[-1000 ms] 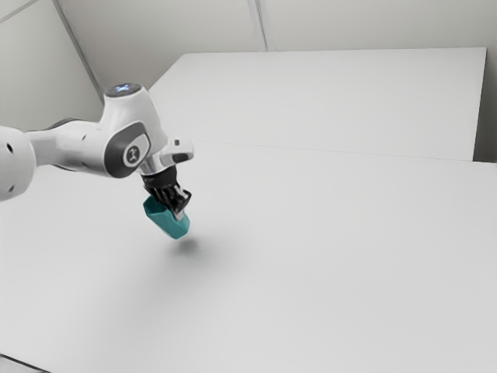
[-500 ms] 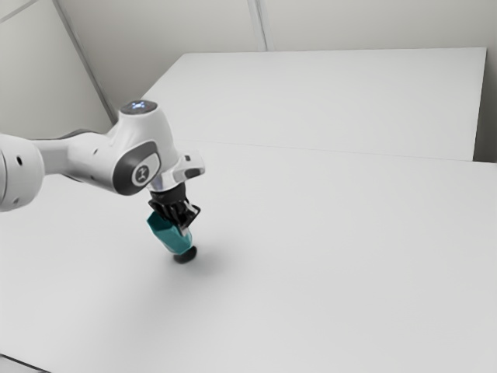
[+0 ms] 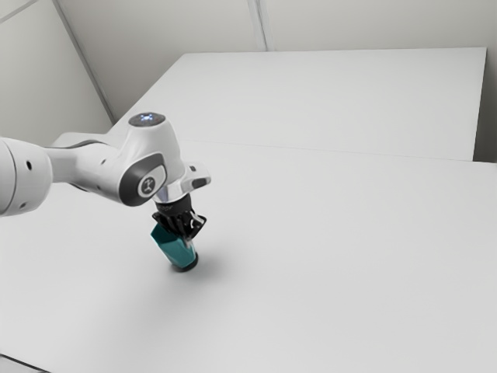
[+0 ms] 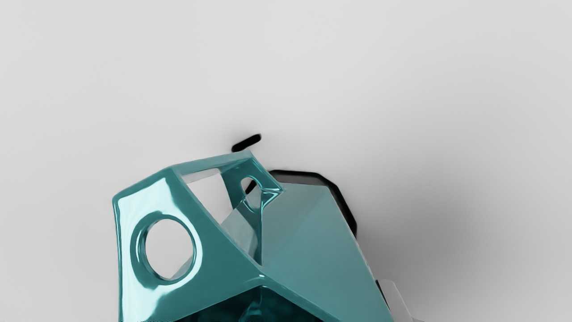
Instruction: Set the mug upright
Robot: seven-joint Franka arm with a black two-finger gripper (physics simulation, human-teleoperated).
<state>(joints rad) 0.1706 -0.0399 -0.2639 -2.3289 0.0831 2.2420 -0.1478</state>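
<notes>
Exterior view: claw (image 3: 187,238) low over left part of white table (image 3: 334,249), grasping mug. Teal mug (image 3: 175,249) directly under claw, tilted, open end up toward exterior view's left, base down at dark patch (image 3: 185,269) on table; contact with table unclear. Second pale surface (image 3: 334,101) at far side.

Wrist view: one finger (image 4: 395,298) against mug's outer wall; other finger hidden. Round hole in mug's side; dark marks on table beside mug.
</notes>
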